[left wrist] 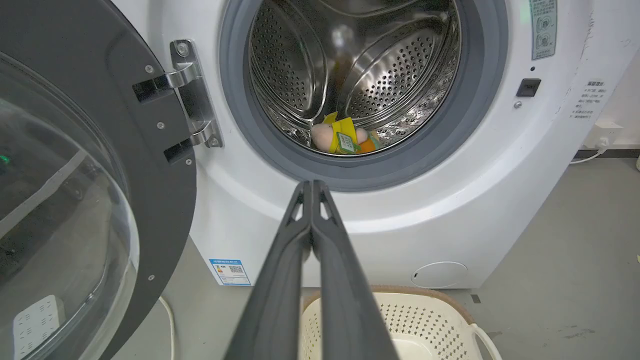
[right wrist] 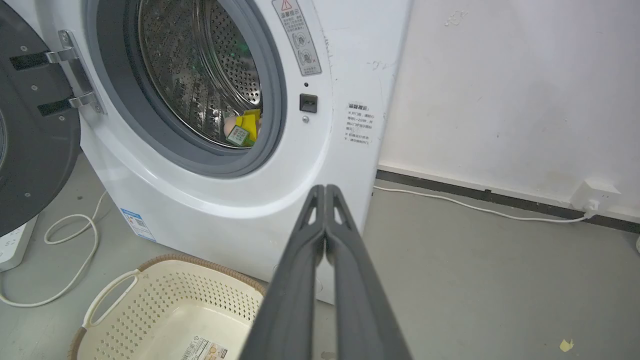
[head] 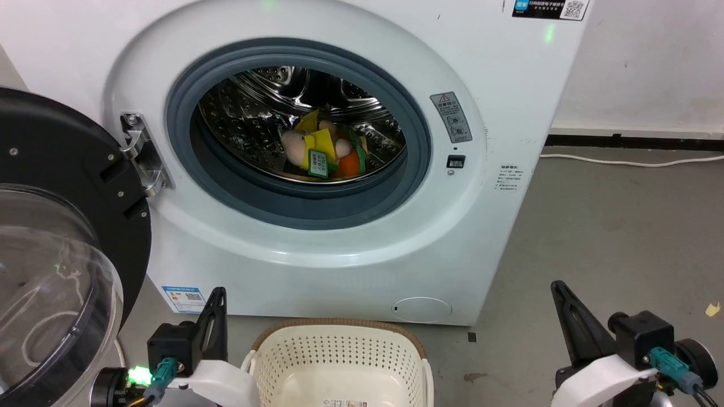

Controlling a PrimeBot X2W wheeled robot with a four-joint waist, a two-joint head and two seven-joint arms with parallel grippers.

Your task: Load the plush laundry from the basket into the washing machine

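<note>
The plush laundry (head: 325, 151) lies at the bottom of the steel drum inside the white washing machine (head: 317, 249): a pale pink figure with yellow parts and a green tag, an orange plush beside it. It also shows as plush laundry (left wrist: 342, 139) and plush laundry (right wrist: 242, 131). The cream basket (head: 339, 350) stands on the floor in front of the washer, holding nothing but a label on its bottom. My left gripper (head: 218, 294) is low at the basket's left, fingers pressed together (left wrist: 311, 185). My right gripper (head: 557, 285) is low at the right, fingers also together (right wrist: 325, 189).
The black-rimmed, clear-domed door (head: 62, 243) hangs wide open at the left on its metal hinge (head: 141, 152). A white cable (head: 628, 163) runs along the wall's foot at the right. Another cable (right wrist: 60, 250) loops on the grey floor by a power strip (right wrist: 12, 242).
</note>
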